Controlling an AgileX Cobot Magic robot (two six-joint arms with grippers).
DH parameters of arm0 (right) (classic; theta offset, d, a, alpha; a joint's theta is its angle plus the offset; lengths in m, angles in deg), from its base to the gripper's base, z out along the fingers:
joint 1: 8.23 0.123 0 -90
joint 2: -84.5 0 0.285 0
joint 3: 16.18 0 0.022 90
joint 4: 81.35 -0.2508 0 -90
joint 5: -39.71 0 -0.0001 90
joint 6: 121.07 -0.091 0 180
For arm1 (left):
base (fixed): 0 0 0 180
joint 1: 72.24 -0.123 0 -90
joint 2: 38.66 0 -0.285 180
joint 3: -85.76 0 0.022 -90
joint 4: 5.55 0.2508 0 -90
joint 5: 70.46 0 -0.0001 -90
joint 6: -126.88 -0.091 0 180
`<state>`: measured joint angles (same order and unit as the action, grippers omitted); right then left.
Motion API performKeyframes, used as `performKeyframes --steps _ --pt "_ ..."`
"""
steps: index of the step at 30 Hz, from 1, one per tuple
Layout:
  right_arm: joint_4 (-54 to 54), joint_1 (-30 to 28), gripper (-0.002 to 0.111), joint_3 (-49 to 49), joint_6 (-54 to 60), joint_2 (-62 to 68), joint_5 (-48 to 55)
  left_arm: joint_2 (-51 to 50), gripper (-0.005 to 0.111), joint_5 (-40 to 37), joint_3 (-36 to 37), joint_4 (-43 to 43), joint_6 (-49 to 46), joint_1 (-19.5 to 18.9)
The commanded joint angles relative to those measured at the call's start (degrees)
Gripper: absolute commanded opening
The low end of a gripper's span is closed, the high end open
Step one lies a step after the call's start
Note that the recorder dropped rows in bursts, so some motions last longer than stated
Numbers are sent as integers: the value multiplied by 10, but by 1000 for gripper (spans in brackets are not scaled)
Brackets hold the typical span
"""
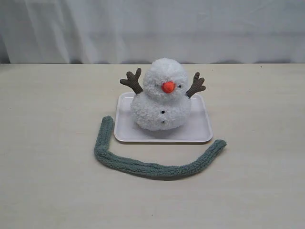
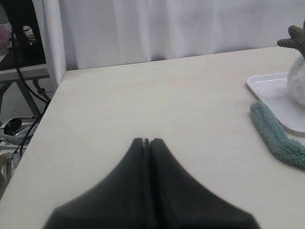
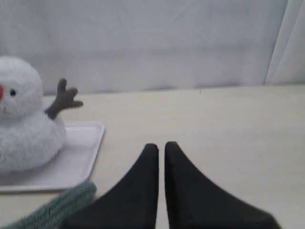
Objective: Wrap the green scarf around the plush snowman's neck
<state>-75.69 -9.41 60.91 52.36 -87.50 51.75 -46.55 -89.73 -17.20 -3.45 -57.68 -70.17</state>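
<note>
Plush snowman [image 1: 162, 107] sat upright on white tray [image 1: 202, 134], facing near side. Green scarf [image 1: 152, 168] lay in U on table around tray's near edge, neck [image 1: 153, 95] bare; ends likely spread one per arm. Left gripper [image 2: 147, 141] fingers pressed together, empty. Right gripper [image 3: 161, 146] nearly closed with thin slit, empty.

snowman [image 1: 162, 98] on tray [image 1: 202, 131], scarf [image 1: 152, 168] in front

This looks like a lab test bench, not a home. A bare pale desk [image 1: 47, 191] stands before a plain white curtain [image 1: 152, 28] hung as a backdrop. Past the desk's edge, out to the side of the left tool [image 2: 147, 141], black cables [image 2: 21, 67] hang from dark gear [image 2: 19, 19] on a grey stand [image 2: 24, 74].
</note>
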Motion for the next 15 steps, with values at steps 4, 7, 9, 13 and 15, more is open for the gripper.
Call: performKeyframes --steps 4,7,9,13,15 --pt "8 0 4 1 2 -2 -231 1 0 6 2 2 -1 -1" --pt "4 0 4 1 -111 -2 -346 1 0 6 2 2 -1 -1" --pt "4 0 4 1 -193 -2 -359 1 0 6 2 2 -1 -1" --pt "89 0 5 -59 -282 -2 -251 1 0 6 2 2 -1 -1" --pt "169 0 23 -124 -363 32 -183 1 0 6 2 2 -1 -1"
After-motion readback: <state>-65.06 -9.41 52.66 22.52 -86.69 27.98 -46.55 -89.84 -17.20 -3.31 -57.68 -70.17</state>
